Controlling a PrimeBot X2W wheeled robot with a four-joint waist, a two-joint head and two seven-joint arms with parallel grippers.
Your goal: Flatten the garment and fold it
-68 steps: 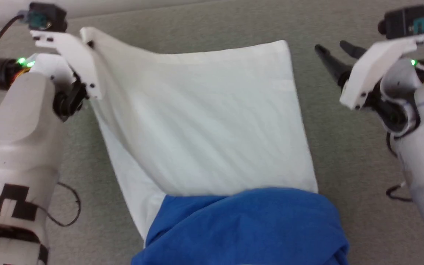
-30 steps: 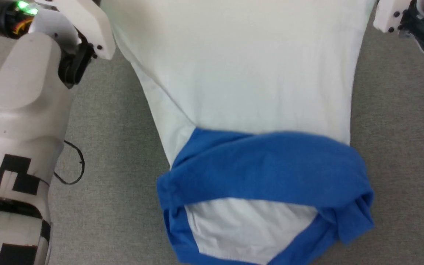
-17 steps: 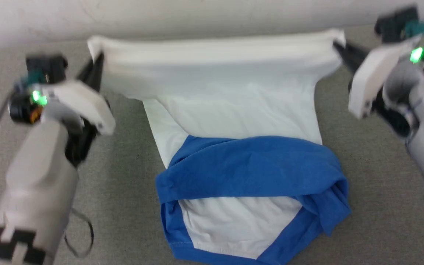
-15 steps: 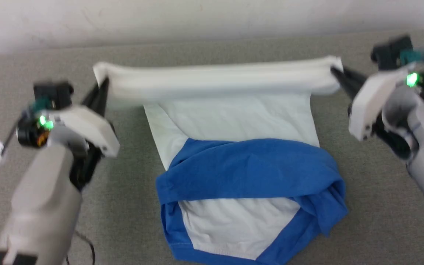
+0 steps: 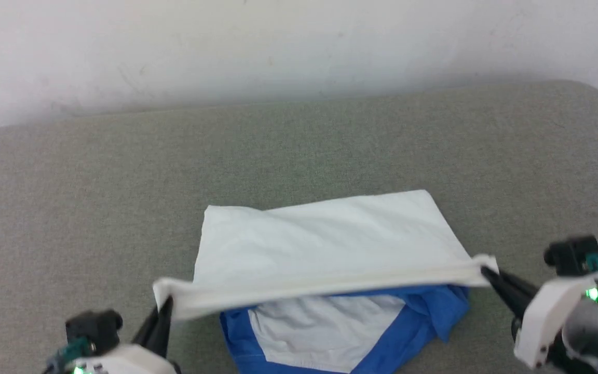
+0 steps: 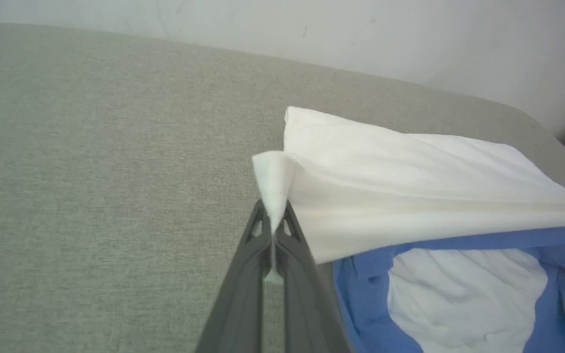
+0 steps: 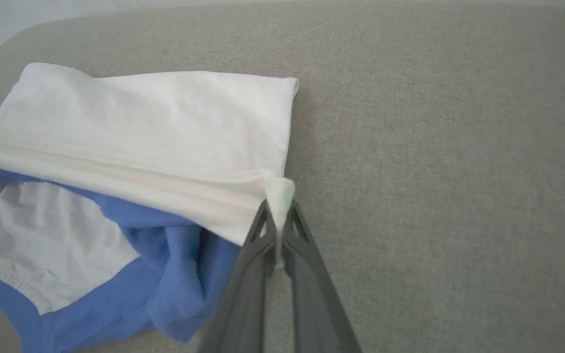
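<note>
My left pincer (image 6: 272,225), right pincer (image 7: 276,220) pinched shut on garment (image 5: 325,234) hem corners, hem taut above blue neck end (image 5: 418,317); first fold nearly laid, more folds left

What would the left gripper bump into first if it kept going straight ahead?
The left gripper pinches the garment by a corner; past that, probably the grey cushion, though depth is unclear.

Perhaps a home: grey upholstered surface (image 5: 299,145)
</note>
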